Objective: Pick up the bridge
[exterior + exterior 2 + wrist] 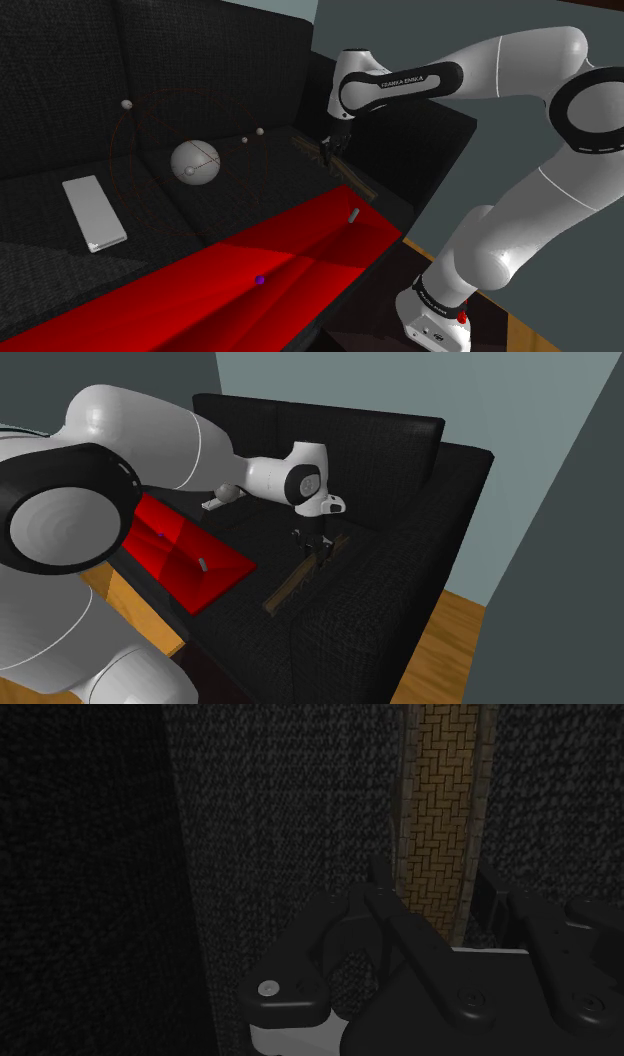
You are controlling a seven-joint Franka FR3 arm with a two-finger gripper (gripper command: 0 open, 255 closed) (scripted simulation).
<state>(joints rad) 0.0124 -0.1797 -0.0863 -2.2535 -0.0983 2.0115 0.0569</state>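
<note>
bridge [285, 590] on sofa [400, 592] (tool [314, 555] above)

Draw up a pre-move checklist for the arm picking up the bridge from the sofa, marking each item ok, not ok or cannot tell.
1. Bridge lies flat on the sofa seat: ok.
2. Gripper down at the bridge: ok.
3. Bridge runs centred under the gripper in the wrist view: ok.
4. Firm hold on the bridge: cannot tell.
5. Bridge lifted off the seat: not ok.
</note>
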